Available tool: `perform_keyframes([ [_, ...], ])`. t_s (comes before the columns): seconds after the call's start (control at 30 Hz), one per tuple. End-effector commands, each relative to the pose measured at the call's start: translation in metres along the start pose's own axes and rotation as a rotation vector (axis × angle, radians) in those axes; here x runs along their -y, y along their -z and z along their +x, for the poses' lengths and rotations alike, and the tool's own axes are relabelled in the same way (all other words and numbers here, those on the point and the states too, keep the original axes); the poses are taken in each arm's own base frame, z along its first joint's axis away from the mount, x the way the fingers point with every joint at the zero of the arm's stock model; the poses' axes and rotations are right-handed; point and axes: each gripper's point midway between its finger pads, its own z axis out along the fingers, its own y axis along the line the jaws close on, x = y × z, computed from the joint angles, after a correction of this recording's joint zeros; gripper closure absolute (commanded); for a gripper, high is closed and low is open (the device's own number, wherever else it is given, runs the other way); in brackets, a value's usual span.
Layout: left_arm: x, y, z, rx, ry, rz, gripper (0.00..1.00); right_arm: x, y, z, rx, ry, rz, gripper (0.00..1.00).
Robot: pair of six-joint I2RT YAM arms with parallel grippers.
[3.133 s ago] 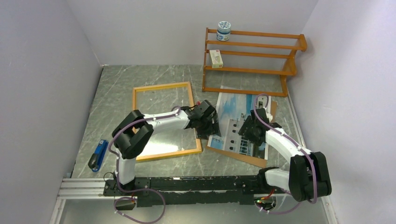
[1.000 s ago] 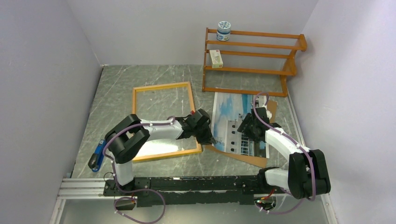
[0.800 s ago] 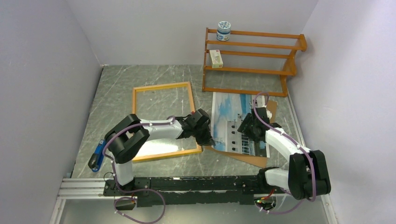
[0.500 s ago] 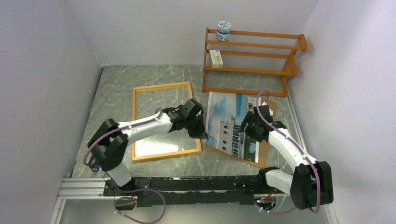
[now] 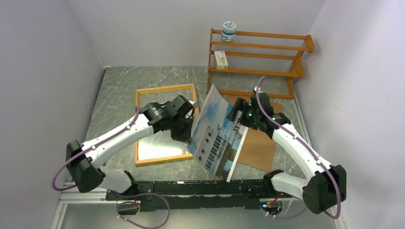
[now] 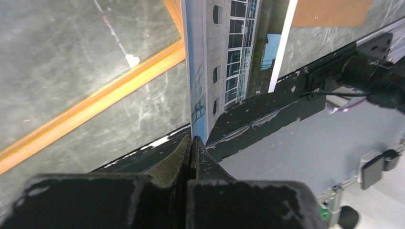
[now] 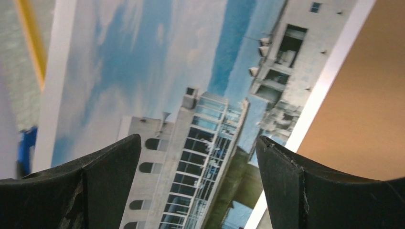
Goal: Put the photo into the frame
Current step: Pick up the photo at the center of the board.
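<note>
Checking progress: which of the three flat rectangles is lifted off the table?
The photo, pinched by the left gripper; the frame and brown board lie flat.

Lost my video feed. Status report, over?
Left gripper shut on photo edge, photo raised and tilted. Right gripper open beside it. Frame flat on table, left arm crossing above it.

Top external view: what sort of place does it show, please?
Probably a robot test cell, not a home. Plain pale walls enclose a grey marbled tabletop; two white robot arms stand on a black base rail; an orange-brown wooden shelf rack holds few props.
</note>
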Motion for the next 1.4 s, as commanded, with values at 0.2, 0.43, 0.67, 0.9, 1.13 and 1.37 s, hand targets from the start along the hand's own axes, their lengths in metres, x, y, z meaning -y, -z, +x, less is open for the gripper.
perform_keyframes([
  [0.2, -0.019, 0.04, -0.005, 0.05, -0.285, -0.133, 0.97, -0.12, 0.017, -0.029, 0.005, -0.173, -0.255, 0.06],
  [0.43, -0.02, 0.032, -0.015, 0.086, -0.387, -0.211, 0.97, -0.141, -0.002, -0.04, -0.035, -0.193, -0.182, 0.1],
  [0.67, -0.021, 0.028, -0.026, 0.146, -0.464, -0.307, 0.97, -0.135, -0.027, -0.036, -0.074, -0.197, -0.087, 0.14],
  [0.9, -0.013, 0.023, -0.026, 0.166, -0.525, -0.344, 0.97, -0.134, -0.041, -0.032, -0.106, -0.161, -0.039, 0.19],
  [1.13, -0.008, 0.019, -0.022, 0.174, -0.569, -0.34, 0.97, -0.126, -0.043, -0.024, -0.12, -0.162, -0.024, 0.35],
  [1.37, 0.004, 0.013, -0.017, 0.182, -0.62, -0.309, 0.97, -0.122, -0.042, -0.021, -0.126, -0.169, -0.016, 0.61],
])
